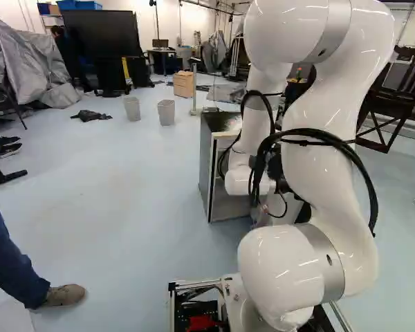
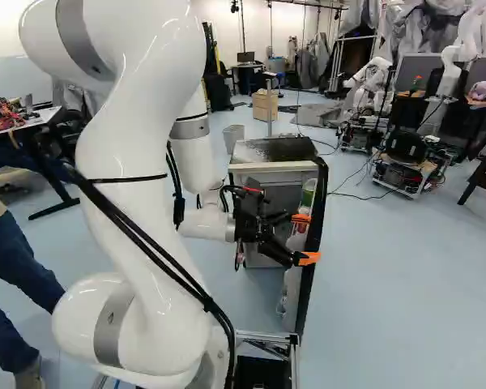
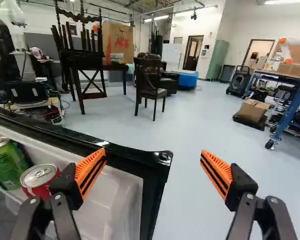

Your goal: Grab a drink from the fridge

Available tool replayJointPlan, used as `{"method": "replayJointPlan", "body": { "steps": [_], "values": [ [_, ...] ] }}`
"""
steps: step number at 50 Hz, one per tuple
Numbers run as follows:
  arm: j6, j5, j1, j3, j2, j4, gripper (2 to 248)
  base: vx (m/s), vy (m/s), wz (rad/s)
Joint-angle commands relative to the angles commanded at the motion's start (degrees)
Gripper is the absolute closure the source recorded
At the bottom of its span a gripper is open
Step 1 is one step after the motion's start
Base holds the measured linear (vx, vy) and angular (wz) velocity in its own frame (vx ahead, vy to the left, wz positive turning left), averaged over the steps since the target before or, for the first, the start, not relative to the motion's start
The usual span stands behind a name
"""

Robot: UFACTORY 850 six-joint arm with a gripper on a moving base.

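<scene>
Beside the gripper [image 3: 152, 153], on the side of its nearer finger, two drinks stand upright in the rack of the open fridge door [image 3: 125, 154]. The red can [image 3: 37, 182] is the closer one, its lid partly behind that finger's black linkage; the green can [image 3: 7, 165] is just past it, away from the gripper. A door rack keeps cans in a row behind a low wall, lids up, which probably explains why they don't tip when the door swings.

The gripper is spread wide and holds nothing. Its orange pads [image 3: 92, 167] face each other, with the door's black-rimmed corner showing ahead in the gap: one finger is over the rack side, the other out past the door's free edge. I can't tell whether either touches the door. That straddle looks more suited to managing the door than to taking a drink; the wide spread, though, would also serve for a can.

The white arm [image 2: 130, 162] reaches ahead with its wrist low, likely because the fridge [image 2: 263, 151] is short and its rack sits low too. The door stands open so that the rack is exposed to the gripper.

My guess is that the door step is mostly done and the grasp is yet to come. Next, the gripper should clear the corner, shift toward the rack and straddle one can. The outer finger could snag the rim, and with the cans so close together, a careless finger may knock the neighbour.
</scene>
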Motion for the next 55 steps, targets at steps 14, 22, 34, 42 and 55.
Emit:
{"method": "replayJointPlan", "body": {
  "steps": [14,22,34,42,55],
  "values": [
    [0.00,0.00,-4.51,-2.52,-1.07,0.00,3,0.000,0.000,0.000],
    [0.00,0.00,-7.02,-4.05,-1.73,0.00,3,0.000,0.000,0.000],
    [0.00,0.00,-10.64,-6.42,-2.78,0.00,3,0.000,0.000,0.000],
    [0.00,0.00,-12.98,-8.06,-3.53,0.00,3,0.000,0.000,0.000],
    [0.00,0.00,-16.21,-10.40,-4.60,0.00,3,0.000,0.000,0.000]
  ]
}}
